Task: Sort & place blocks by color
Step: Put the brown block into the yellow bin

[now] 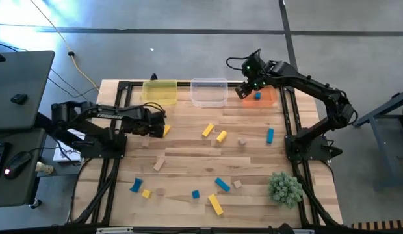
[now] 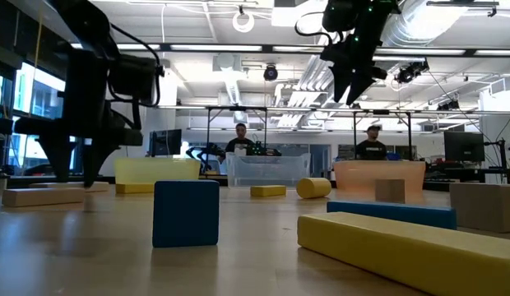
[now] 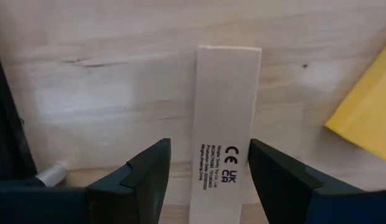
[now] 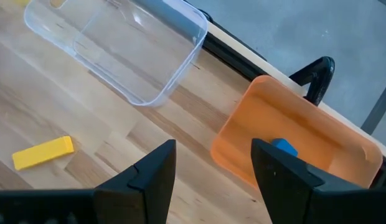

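A pale tan bar with small printed marks lies flat on the wooden table. My left gripper points down over the bar's near end. It is open, with one finger on either side of the bar, and no touch shows. A yellow block lies just beside it. My right gripper hangs open with nothing between its fingers, above the near rim of the orange tub. A blue block lies in that tub. Further yellow, blue and tan blocks are scattered over the table's middle and front.
A yellow tub and a clear tub stand along the far edge, left of the orange one. A green spiky ball sits at the front right. Loose blocks include yellow, blue and tan.
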Motion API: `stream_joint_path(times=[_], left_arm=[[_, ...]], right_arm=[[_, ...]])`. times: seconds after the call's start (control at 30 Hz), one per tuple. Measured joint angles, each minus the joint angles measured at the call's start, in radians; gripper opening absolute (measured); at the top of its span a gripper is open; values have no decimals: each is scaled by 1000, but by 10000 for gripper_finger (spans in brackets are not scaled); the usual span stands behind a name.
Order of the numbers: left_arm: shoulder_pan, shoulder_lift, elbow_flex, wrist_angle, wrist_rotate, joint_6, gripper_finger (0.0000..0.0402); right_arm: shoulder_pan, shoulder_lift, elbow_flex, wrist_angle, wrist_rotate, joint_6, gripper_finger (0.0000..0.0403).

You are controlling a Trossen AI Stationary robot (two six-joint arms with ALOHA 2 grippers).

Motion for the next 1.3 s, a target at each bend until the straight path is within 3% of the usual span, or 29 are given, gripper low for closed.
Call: stream_joint_path(times=[0.3,0.6,0.97,1.3], left_arm=[[0,73,5,1,20,0,195],[-1,64,4,3,31,30,96],[-1,-4,94,-1,29,148,96],[10,-94,226,-5,-132,299,96]], right_arm=[[0,0,0,0,0,-62,197],[0,0,0,4,-5,-82,197],[0,1,0,14,-108,-116,197],[0,1,0,14,-291,-38,197]])
